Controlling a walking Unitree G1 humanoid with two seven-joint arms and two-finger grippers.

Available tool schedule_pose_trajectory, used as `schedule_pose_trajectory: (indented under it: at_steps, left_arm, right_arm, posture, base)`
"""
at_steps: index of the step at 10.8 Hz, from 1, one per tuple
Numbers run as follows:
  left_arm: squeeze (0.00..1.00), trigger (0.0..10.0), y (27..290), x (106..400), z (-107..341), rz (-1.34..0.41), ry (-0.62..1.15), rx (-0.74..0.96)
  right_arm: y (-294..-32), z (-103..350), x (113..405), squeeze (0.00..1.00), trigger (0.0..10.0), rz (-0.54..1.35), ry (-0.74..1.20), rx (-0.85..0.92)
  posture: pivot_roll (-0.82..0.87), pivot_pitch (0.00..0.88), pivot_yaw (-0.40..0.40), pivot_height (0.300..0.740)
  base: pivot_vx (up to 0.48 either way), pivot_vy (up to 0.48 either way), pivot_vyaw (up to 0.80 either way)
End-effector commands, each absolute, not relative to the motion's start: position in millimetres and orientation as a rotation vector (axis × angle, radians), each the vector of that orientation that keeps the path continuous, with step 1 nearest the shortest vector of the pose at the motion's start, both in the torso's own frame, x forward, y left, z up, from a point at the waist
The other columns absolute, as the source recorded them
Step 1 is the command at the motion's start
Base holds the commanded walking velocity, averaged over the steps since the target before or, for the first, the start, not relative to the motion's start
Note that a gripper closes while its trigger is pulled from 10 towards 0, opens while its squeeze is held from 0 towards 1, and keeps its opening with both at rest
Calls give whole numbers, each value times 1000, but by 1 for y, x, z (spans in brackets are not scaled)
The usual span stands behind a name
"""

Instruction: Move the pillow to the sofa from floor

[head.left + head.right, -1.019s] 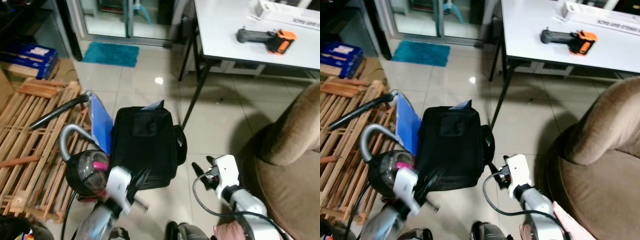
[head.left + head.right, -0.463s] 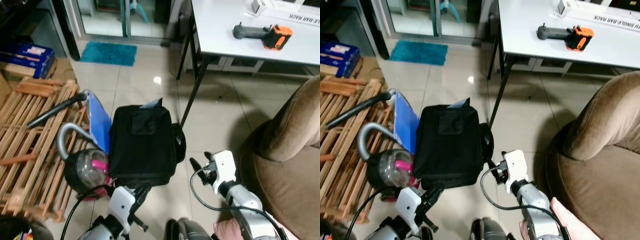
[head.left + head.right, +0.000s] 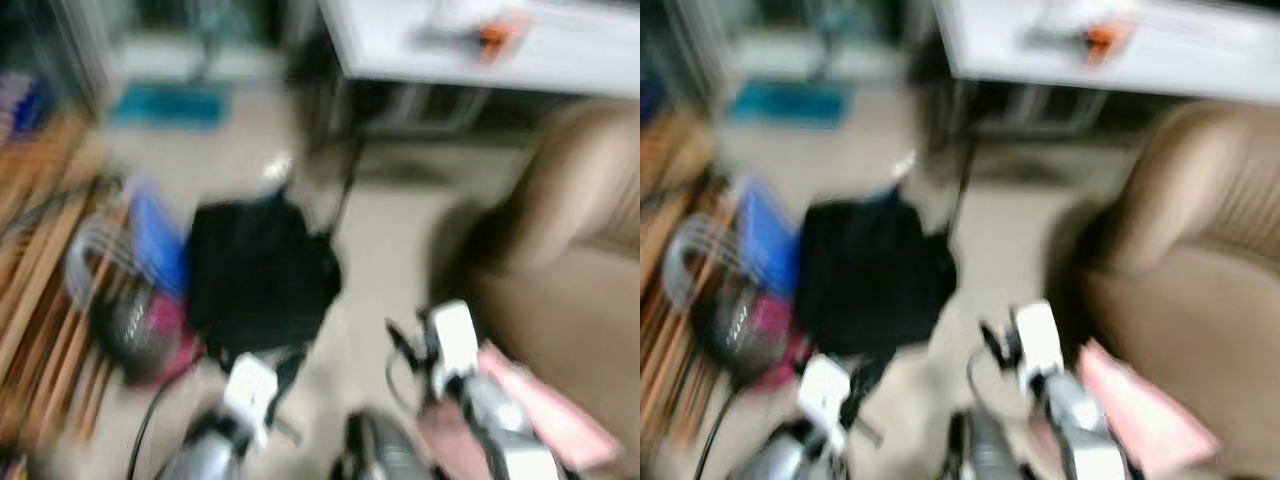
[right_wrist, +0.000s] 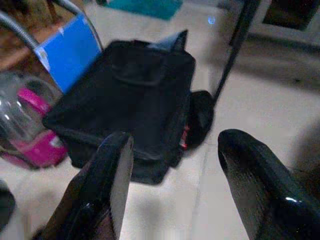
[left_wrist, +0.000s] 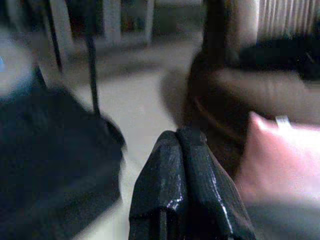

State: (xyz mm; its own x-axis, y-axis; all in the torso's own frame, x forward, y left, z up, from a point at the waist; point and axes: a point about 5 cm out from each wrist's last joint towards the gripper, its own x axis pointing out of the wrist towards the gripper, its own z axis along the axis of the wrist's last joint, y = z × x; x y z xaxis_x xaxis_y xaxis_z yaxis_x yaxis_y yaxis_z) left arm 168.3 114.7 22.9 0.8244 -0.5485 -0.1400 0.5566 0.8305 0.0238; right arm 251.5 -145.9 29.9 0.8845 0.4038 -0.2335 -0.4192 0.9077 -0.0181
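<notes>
Both eye views are blurred by motion. The pink pillow (image 3: 545, 415) lies low at the right, against the foot of the brown sofa (image 3: 575, 210), just beside my right arm. It is also in the left wrist view as a pink pillow (image 5: 285, 160) beside the dark sofa base. My left gripper (image 5: 181, 142) is shut with nothing in it and hangs over the floor near the black bag. My right gripper (image 4: 175, 145) is open and empty, and points at the black bag; it sits a little left of the pillow as the right gripper (image 3: 402, 340).
A black bag (image 3: 258, 275) stands on the tiled floor ahead. A pink vacuum cleaner (image 3: 140, 325), a blue board (image 3: 160, 240) and wooden slats (image 3: 30, 300) are to its left. A white table (image 3: 450, 50) with an orange tool stands behind.
The whole picture has swung and blurred, so the camera is moving. More of the pink pillow is in view at the lower right. The left arm has dropped lower.
</notes>
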Motion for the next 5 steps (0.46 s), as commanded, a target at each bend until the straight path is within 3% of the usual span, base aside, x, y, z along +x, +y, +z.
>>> schedule_pose_trajectory:
  at_steps: [1, 5]
  left_arm:
    - [0, 10000, 112, 165, 19, -600, 153, 72]
    - [0, 10000, 107, 163, 19, -610, 157, 76]
  right_arm:
    - [-147, 26, 248, 0, 10000, 412, 252, -66]
    - [-156, 26, 251, 0, 10000, 377, 266, -74]
  posture:
    - [-107, 129, -96, 617]
    - [-112, 132, -101, 674]
  base:
    - [0, 0, 0]
    - [0, 0, 0]
